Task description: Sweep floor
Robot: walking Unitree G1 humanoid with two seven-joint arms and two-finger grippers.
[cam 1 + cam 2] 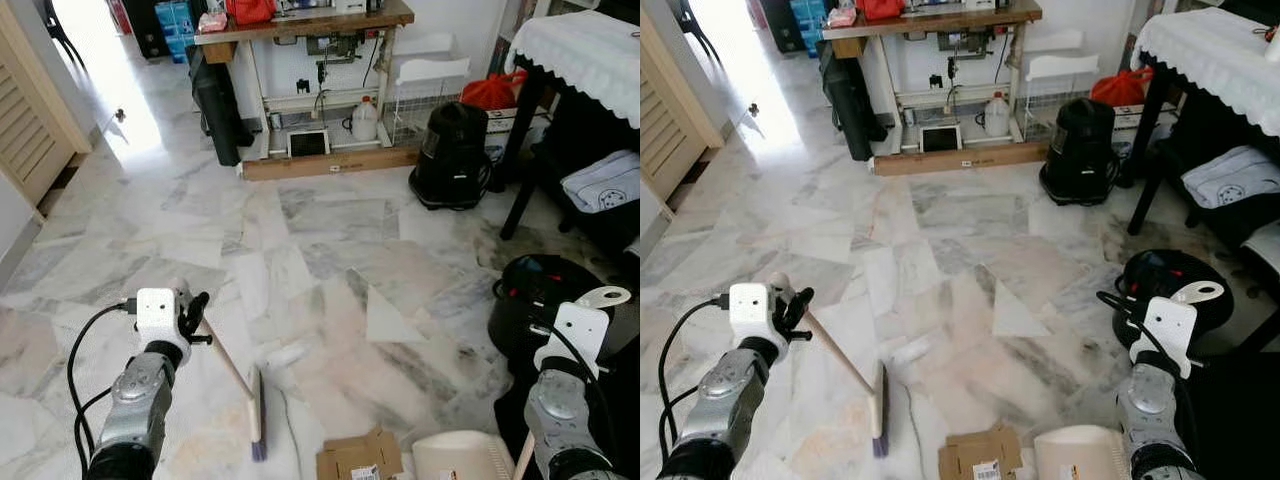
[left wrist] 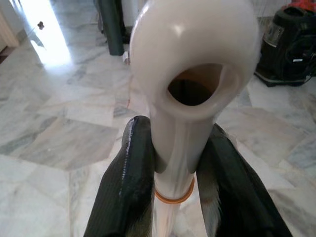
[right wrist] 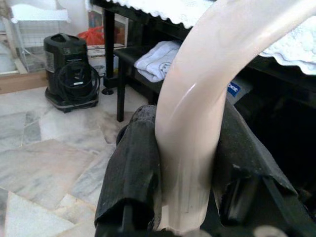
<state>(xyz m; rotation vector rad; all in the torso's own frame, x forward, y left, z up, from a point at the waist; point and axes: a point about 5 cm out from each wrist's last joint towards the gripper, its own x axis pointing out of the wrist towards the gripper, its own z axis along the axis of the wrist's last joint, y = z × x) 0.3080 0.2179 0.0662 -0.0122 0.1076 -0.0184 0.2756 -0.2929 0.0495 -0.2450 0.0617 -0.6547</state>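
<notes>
Clamped between the black fingers of the left gripper is the pale top end of a broom handle, its hanging hole facing the wrist camera. Likewise, the right gripper has its fingers closed tight around a curved cream dustpan handle. From the head views, the broom slants down from the left gripper to its head resting on the marble floor, just beside a flattened cardboard piece and the cream dustpan at the near edge. A black round appliance sits on the floor by the right arm. Farther off stand a black vacuum cleaner, a dark table with a white lace cloth, and at the far wall a wooden worktop with a plastic jug beneath it.
</notes>
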